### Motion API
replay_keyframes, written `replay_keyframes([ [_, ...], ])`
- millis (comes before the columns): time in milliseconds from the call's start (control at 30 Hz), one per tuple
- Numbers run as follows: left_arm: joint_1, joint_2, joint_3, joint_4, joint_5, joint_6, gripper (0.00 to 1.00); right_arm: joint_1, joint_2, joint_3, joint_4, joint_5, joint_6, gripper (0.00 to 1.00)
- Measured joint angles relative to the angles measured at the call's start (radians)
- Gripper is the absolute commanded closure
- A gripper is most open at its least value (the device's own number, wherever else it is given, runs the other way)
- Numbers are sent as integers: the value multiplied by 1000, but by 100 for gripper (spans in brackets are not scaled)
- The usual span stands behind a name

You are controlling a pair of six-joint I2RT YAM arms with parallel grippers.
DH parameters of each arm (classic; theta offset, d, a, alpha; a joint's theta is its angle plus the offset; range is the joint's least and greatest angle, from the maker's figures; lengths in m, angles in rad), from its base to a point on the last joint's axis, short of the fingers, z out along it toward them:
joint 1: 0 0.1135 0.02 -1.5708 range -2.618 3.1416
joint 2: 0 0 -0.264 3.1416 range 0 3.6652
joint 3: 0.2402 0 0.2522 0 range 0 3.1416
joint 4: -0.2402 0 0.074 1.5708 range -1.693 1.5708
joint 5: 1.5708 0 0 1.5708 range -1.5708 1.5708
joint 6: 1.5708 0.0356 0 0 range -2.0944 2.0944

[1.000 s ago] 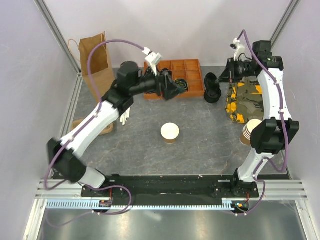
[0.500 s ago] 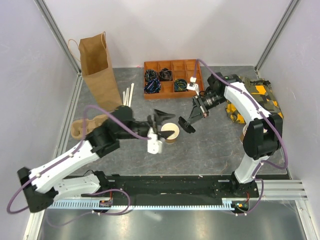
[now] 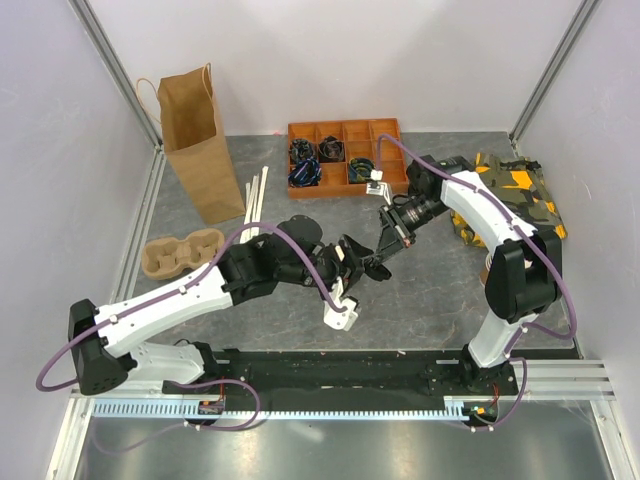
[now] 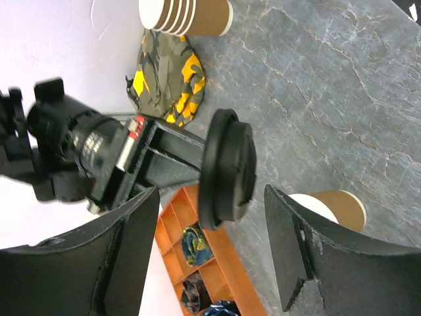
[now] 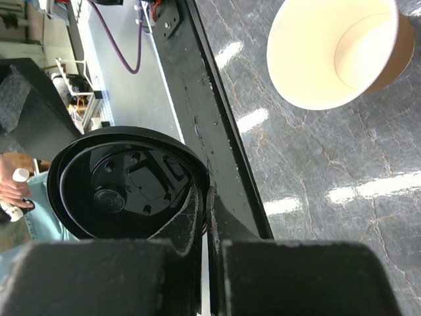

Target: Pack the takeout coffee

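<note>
my left gripper (image 4: pixel 212 191): jaws wide, I hold nothing, one finger on each side of the lid (image 4: pixel 228 168) | cup (image 4: pixel 329 209): upright on table (image 4: pixel 342 99), uncovered, near my left gripper | my right gripper (image 5: pixel 204 197): pinched on the lid rim

A grey marbled worktop (image 3: pixel 430 290) carries a brown paper bag (image 3: pixel 195 140) standing at upper left, with thin white sticks (image 3: pixel 255 195) just beside it. A pulp cup carrier (image 3: pixel 180 252) lies at left, an orange compartment tray (image 3: pixel 345 158) at upper centre and a camouflage cloth (image 3: pixel 532 188) at upper right, with a stack of nested cups (image 4: pixel 187 14) near the cloth. One open tan paper cup (image 5: pixel 335 49) stands mid-worktop.
</note>
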Motion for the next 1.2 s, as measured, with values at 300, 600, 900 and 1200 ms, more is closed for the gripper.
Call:
replay_keyframes([
  [300, -17, 17, 3, -26, 1, 20, 37, 16, 1, 11, -1, 38, 33, 100],
  [600, -24, 122, 70, -57, -56, 15, 71, 41, 1, 38, 2, 106, 123, 97],
  [900, -25, 122, 79, -74, -82, -115, 98, 32, 18, 193, -19, 179, 170, 33],
  [1200, 155, 117, 203, 29, -69, -761, 98, -218, 90, 587, 51, 193, 227, 23],
])
